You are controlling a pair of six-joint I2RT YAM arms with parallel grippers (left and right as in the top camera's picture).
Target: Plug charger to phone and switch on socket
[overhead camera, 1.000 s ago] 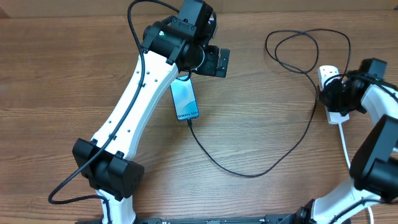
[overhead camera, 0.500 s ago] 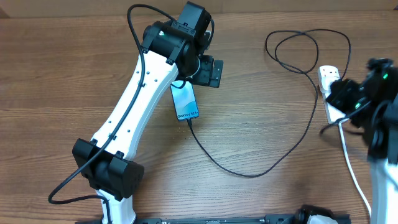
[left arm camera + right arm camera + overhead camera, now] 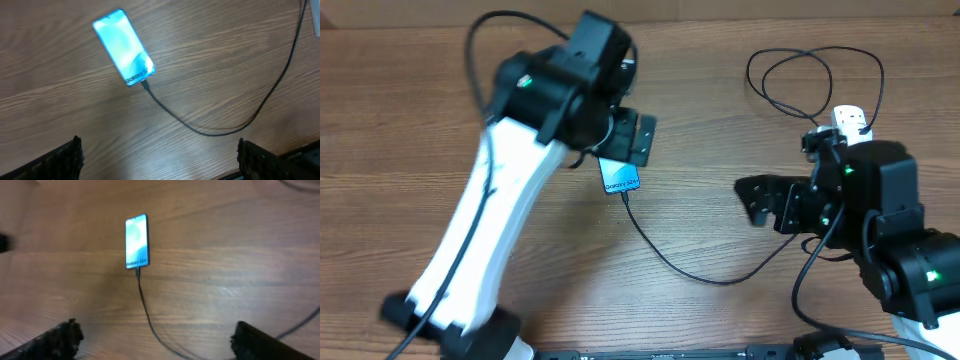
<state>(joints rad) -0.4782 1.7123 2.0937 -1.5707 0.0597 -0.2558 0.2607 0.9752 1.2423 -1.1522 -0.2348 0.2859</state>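
Note:
The phone (image 3: 619,177) lies flat on the wooden table with its blue screen lit; it also shows as phone (image 3: 123,46) and phone (image 3: 137,241). The charger (image 3: 672,262), a thin black cable, joins the phone's lower end, curves right and loops near the socket (image 3: 851,119). Only the socket's white top end shows behind my right arm. My left gripper (image 3: 632,140) hovers high above the phone, open and empty, as the left gripper (image 3: 159,159) confirms. Open too, my right gripper (image 3: 762,200) hangs over bare table left of the socket, and the right gripper (image 3: 160,340) holds nothing.
Cable loops (image 3: 810,75) lie at the back right beside the socket. The charger (image 3: 215,133) crosses the table ahead of the left fingers. Charger cable (image 3: 145,305) runs between the right fingers' field. Both arms look motion-blurred.
My right gripper has left the socket, swung left over the table and opened. The left arm has drawn back to the left, its gripper still open. The phone and cable have not moved.

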